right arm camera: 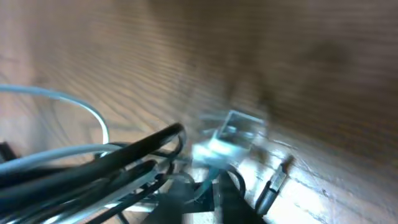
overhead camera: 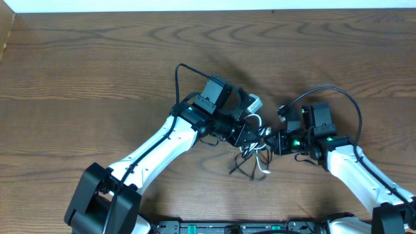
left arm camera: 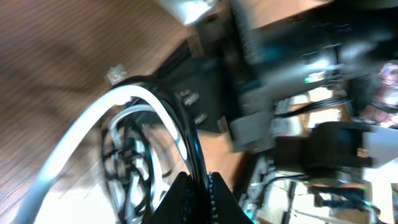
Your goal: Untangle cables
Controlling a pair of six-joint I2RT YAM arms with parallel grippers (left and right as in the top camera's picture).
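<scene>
Both hands meet mid-worktop [overhead camera: 78,58], tips nearly touching, w/ the tangle between & just under them. Left hand [overhead camera: 252,134] and right hand [overhead camera: 276,142] face each other, fingertip to fingertip.

Left hand: wrist view is blurry, but its two fingers [left arm camera: 177,194] sit close together w/ the black cable [left arm camera: 189,140] running straight down into the narrow gap. Clenched on it, as far as I can see. The white cable [left arm camera: 87,121] arcs up & over right beside the black one, then drops toward the same fingers; can't tell if it's pinched too. More black & white loops are bunched inside that arc, close in front of the fingers, hanging in the air.

Right hand: can't tell whether it's clamped or released. Its wrist view is smeared & the fingers barely show at the bottom edge. Just ahead of it a bundle of black strands w/ a pale strand alongside runs off to one side, lifted off the worktop. A clear plug [right arm camera: 229,134] sits right at the near end of that bundle, just in front of the hand; too blurred to say which cable it belongs to.

Overhead: small white loops show just beyond the left hand's tips. Loose black ends & one more white loop trail on the worktop on the near side of both hands, toward the arm bases.
</scene>
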